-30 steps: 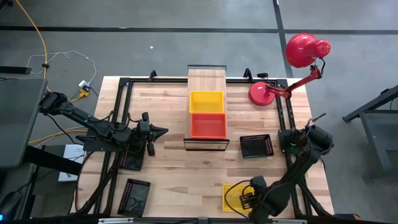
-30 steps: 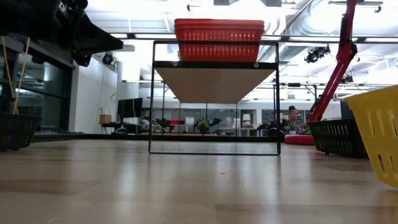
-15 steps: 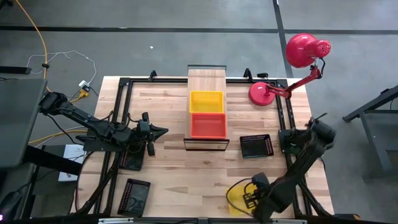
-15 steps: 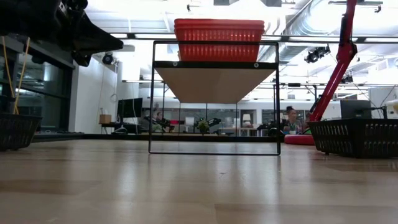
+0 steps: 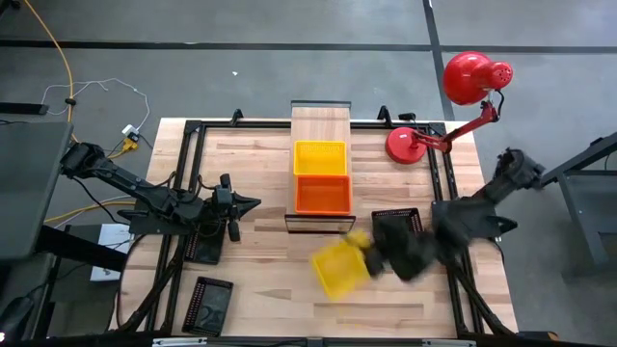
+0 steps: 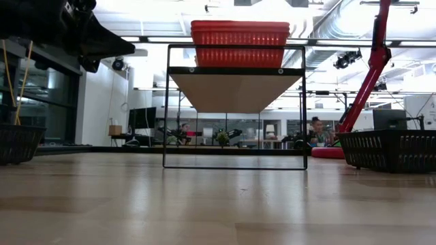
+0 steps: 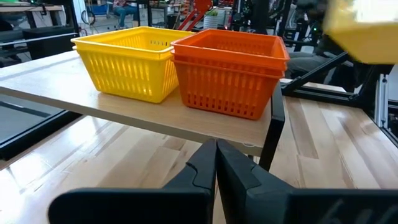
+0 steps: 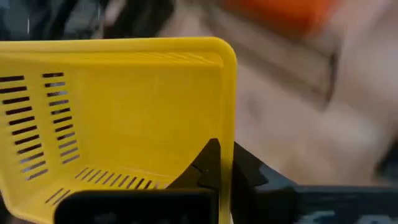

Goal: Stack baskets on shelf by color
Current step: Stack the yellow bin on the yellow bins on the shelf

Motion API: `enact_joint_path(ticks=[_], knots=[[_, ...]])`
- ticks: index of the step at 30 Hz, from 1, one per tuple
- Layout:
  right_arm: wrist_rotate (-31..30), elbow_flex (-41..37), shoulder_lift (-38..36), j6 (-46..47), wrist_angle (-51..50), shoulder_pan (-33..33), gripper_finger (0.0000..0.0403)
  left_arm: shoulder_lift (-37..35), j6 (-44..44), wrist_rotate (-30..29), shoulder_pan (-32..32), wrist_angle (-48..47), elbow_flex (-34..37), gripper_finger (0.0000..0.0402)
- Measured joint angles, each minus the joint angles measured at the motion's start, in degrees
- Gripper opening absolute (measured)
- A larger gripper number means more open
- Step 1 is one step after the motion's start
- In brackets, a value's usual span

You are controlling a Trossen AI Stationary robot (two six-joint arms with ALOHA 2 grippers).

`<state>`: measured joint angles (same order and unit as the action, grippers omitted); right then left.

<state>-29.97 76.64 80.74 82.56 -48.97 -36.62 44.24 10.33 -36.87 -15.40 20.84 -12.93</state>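
Note:
The shelf [image 5: 321,120] holds a yellow basket [image 5: 320,157] and an orange basket [image 5: 322,195] side by side on its plank, also seen in the left wrist view as yellow basket [image 7: 127,62] and orange basket [image 7: 230,71]. My right gripper [image 5: 371,253] is shut on a second yellow basket [image 5: 337,270], in the air just near-right of the shelf. Black baskets rest on the table at the right [image 5: 393,216] and near left [image 5: 210,304]. My left gripper [image 5: 253,203] hovers shut and empty left of the shelf. My right gripper pinches one side wall [image 8: 227,134] of the yellow basket at its rim. One finger [image 8: 208,163] is inside the basket and the other is outside. The basket hangs clear of the table, out of the low view's sight.
A red desk lamp [image 5: 453,96] stands at the far right corner. Another black basket [image 5: 202,249] lies under the left arm. A dark frame rail [image 5: 183,183] runs along the table's sides. Bare wood lies near the front middle [image 5: 289,308].
My right gripper has lifted the yellow basket off the table's near right corner and swung it fast toward the far and left, toward the shelf. The basket has left the low view and now hangs clear of the table.

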Motion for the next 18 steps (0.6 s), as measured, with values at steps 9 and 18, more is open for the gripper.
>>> enact_joint_path(ticks=[9, 18], knots=[[0.29, 13.73, 2.18, -28.53, -0.46, 24.68, 0.0, 0.01, 0.62, 0.16, 0.0, 0.0, 0.0, 0.0], [4.32, 20.02, 8.16, -31.44, -7.53, 42.05, 0.0, -0.01, 1.7, 0.16, -0.02, 0.06, -0.02, 0.0]])
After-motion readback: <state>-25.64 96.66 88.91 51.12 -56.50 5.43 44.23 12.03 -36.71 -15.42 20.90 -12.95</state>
